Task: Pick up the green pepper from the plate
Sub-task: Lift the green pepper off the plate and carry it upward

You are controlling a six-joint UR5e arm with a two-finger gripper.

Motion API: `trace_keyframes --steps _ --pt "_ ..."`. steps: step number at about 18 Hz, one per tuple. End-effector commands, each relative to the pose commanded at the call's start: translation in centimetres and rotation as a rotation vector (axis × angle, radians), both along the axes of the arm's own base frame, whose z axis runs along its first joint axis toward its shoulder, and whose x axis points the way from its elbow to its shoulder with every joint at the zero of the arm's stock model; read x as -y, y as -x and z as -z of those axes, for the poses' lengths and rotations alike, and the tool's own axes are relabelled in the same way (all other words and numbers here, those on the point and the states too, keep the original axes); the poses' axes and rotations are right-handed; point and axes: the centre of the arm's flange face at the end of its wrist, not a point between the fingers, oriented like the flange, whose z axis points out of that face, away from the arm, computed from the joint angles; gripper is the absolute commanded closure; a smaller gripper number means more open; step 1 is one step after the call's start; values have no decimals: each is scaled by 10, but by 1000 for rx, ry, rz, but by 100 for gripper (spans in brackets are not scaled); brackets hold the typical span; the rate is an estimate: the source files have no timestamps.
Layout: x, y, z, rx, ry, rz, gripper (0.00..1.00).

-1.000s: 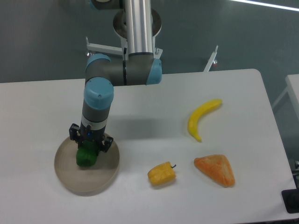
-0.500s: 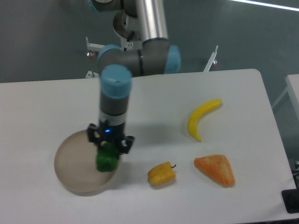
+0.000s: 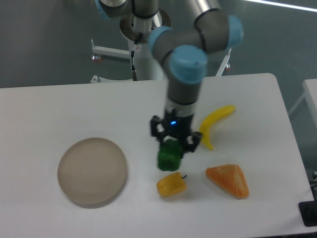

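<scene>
The white table carries everything here, and its left half is taken up only by the round beige plate, which now holds nothing. The UR5e arm reaches down over the middle of the table, its wrist tilted a little so that the gripper points not quite straight down. The gripper is closed on the green pepper, gripping its top, with the pepper hanging below the fingers well apart from the plate, so the pick-up looks done. The pepper is well clear of the table. Room is tight around it: the yellow pepper lies just below it, the banana is near to the right, and the orange wedge-shaped piece sits at lower right. The open ground lies to the left, between pepper and plate.
</scene>
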Motion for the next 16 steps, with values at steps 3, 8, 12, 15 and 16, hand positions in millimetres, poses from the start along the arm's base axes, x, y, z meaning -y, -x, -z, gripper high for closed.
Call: trace_keyframes --steps 3,8,12,15,16 --pt "11 13 -6 -56 28 16 58" --pt "12 16 -5 -98 57 32 58" --pt "10 16 -8 -104 50 33 58" --pt "10 18 -4 -103 53 31 58" --pt "11 18 -5 -104 52 30 58"
